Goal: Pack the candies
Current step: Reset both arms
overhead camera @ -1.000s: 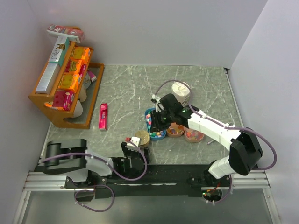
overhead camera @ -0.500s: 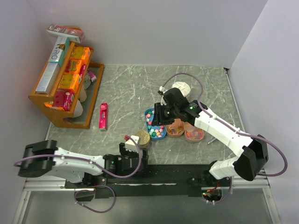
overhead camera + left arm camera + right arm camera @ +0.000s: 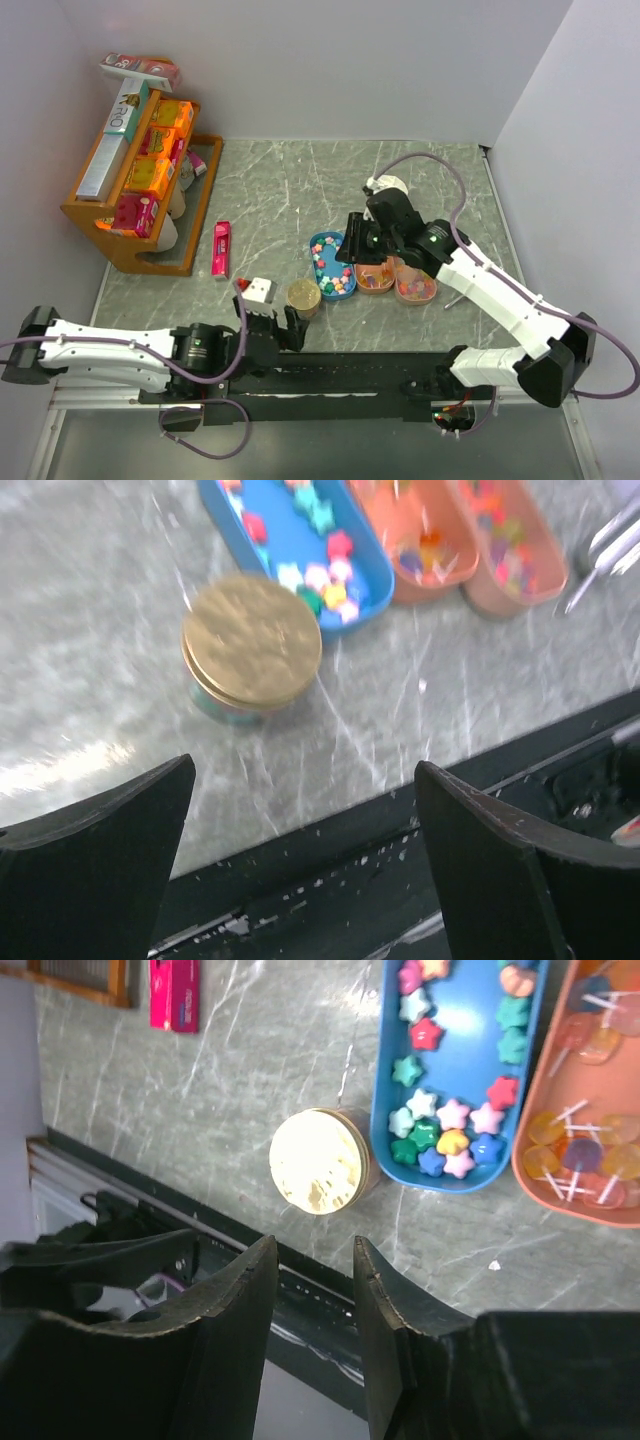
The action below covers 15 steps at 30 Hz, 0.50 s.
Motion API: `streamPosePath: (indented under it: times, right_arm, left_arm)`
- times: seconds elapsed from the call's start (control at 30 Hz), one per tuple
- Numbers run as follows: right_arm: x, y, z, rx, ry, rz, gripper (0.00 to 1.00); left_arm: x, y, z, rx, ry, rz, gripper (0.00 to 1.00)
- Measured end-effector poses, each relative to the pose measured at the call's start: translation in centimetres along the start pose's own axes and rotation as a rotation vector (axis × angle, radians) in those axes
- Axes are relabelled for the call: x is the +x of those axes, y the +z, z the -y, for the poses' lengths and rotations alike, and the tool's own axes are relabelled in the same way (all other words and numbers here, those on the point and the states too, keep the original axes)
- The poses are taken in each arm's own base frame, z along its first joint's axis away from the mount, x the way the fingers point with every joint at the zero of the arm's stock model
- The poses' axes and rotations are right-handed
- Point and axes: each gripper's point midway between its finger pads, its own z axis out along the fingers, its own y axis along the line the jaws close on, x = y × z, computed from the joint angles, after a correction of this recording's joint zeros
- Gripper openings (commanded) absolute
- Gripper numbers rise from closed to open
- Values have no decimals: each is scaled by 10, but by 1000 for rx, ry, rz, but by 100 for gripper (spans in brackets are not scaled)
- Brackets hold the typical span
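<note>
Left gripper (image 3: 302, 780) hangs wide open and empty at the near table edge. Just ahead stands the gold-lidded tin (image 3: 252, 640). Beyond it the candies (image 3: 322, 575) lie in the blue tray (image 3: 465, 1060), its length running away. The right gripper (image 3: 315, 1245), part-open and empty, hovers nearer them.

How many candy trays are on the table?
3: blue tray, right of the tin; orange tray next to it; second orange tray farthest right. The right arm overhangs them, so another could be hidden.
</note>
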Motion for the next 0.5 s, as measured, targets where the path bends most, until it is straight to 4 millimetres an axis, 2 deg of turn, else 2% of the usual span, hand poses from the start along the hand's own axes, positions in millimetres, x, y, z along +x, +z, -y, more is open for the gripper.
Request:
streamPosePath:
  times: [0.13,0.33,0.4,0.5]
  right_arm:
    - [-5,-5,6,31,19,46,45]
    - [-16,-1,12,84,26,75,45]
    - [-20,2,11,92,27,82,45]
    - [-26,5,10,100,28,90,45]
  left_arm:
    - [-34,-12,-3,-25,14,67,96]
    - [-91,-31,5,-67,45,148,96]
    - [-101,-34,5,-91,59,165,96]
    - [-104,-34,1,-133,100,173,96]
